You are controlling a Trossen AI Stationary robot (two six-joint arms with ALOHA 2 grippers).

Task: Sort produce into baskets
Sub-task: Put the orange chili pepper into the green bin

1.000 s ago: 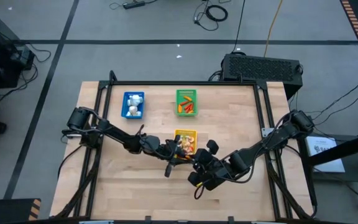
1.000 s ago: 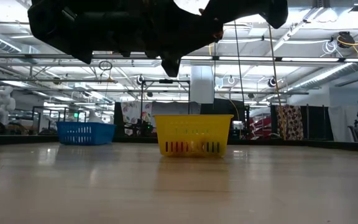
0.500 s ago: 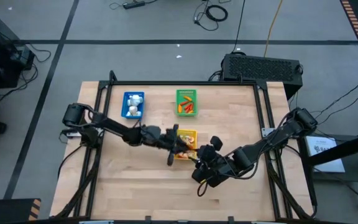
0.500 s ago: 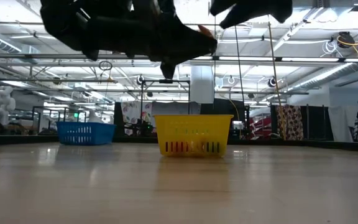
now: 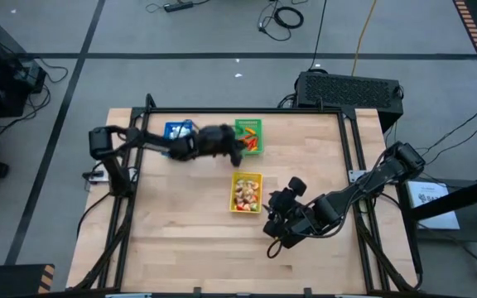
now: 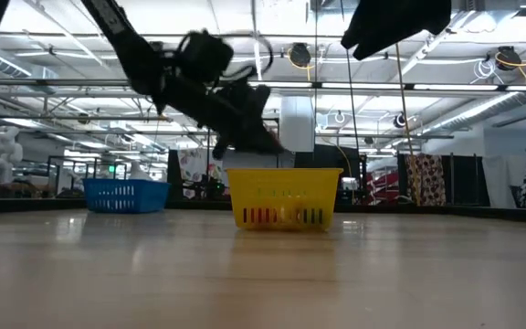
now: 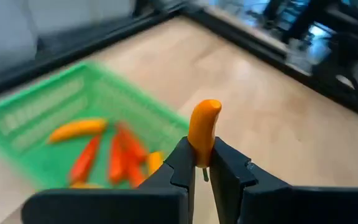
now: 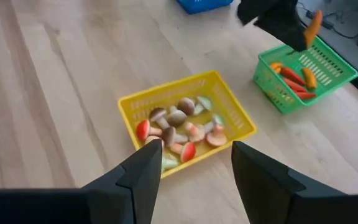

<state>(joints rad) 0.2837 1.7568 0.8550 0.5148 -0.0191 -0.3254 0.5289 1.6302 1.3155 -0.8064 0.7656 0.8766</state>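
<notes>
My left gripper (image 5: 235, 144) hangs over the near left edge of the green basket (image 5: 248, 136) and is shut on a small orange carrot-like piece (image 7: 204, 127). Several orange and red pieces lie in the green basket (image 7: 73, 134). The yellow basket (image 5: 247, 192) stands mid-table and holds several mushroom-like pieces (image 8: 179, 124). The blue basket (image 5: 178, 131) at the far left is partly hidden by my left arm. My right gripper (image 8: 194, 165) is open above the table, just right of the yellow basket, with nothing between its fingers. My left gripper pinches one end of the orange piece (image 7: 201, 158) between its two fingertips. The rest of the piece juts out past the fingertips. The fingers slant down from the table's left. The piece is lifted clear, above the green basket's edge (image 8: 312, 28).
The three baskets stand close together in the table's far middle. Bare wooden table (image 5: 180, 240) lies near and to the left, and more to the right (image 5: 321, 149). A dark box (image 5: 350, 89) sits beyond the far edge.
My left gripper has left the yellow basket and swung toward the table's far edge to the green basket, carrying the orange piece. My right gripper has drawn back a little toward the right edge.
</notes>
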